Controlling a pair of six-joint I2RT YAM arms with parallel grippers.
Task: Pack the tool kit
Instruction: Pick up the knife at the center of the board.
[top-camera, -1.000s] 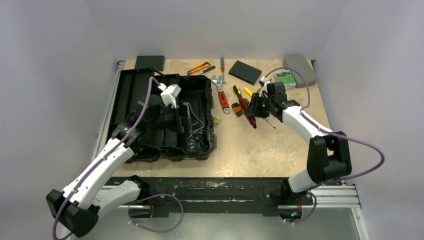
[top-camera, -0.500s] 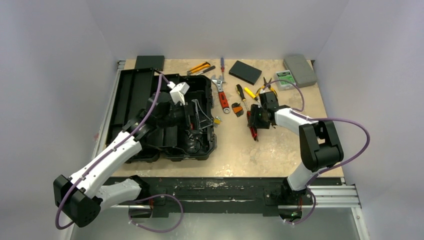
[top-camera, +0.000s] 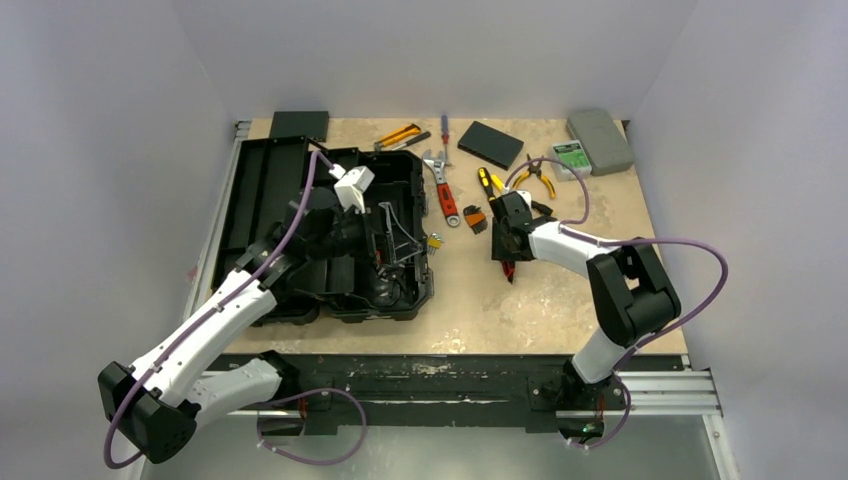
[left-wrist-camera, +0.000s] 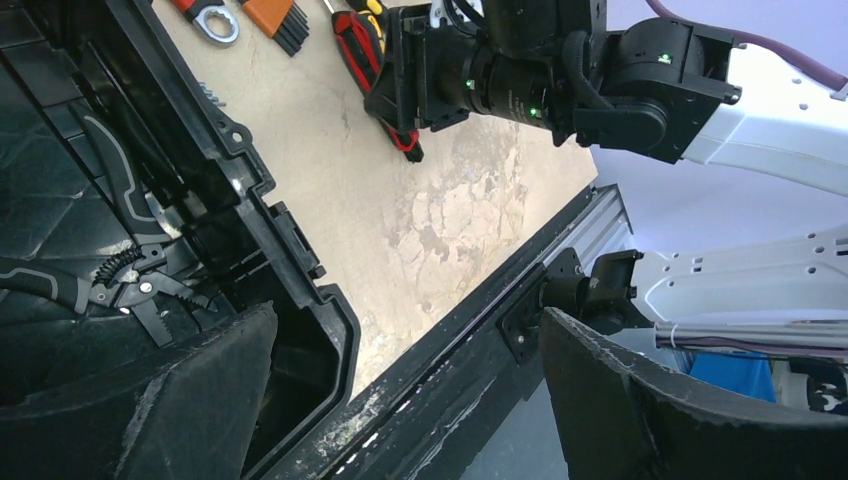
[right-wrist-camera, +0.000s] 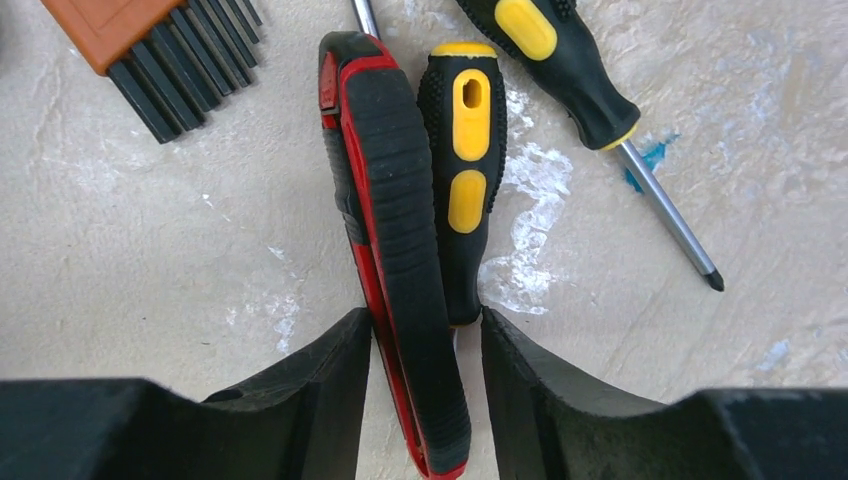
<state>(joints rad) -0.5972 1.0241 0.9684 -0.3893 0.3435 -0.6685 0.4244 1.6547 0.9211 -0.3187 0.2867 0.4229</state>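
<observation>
Toolbox: the toolbox (top-camera: 262, 185) lies open on the left of the bench (top-camera: 520, 300), lid folded back and base standing upright. Some tools are already in it, among them pliers (left-wrist-camera: 100, 285).
Loose tools: several more lie on the bench to the right of the box, some close beside it.
Right hand: the right hand (right-wrist-camera: 425, 340) is low over a red-and-black tool (right-wrist-camera: 395, 200), one finger on each side of its handle. The hand is partly open. A sliver of bench shows beside the right finger, so it does not look clamped, and the tool lies flat on the bench.
Left hand: the left hand (left-wrist-camera: 400, 380) hangs over the box's right-hand part, spread wide and holding nothing.
Neighbour: a yellow-and-black screwdriver (right-wrist-camera: 462, 170) lies touching the red-and-black tool, and the end of its handle reaches in between the fingers.
Feel: the tool is probably stiff and fairly light. Its ribbed rubber sleeve should give good friction and is not fragile.
Where to hold: across the thick rubber middle of the handle, near the balance point, so the tool does not swing when lifted.
Risk: closing here could pinch the screwdriver too, or roll it aside. The curved handle may also twist between narrow fingers.
Nearby: an orange key set (right-wrist-camera: 160, 60) and a second screwdriver (right-wrist-camera: 560, 70) lie close, but outside the fingers.
</observation>
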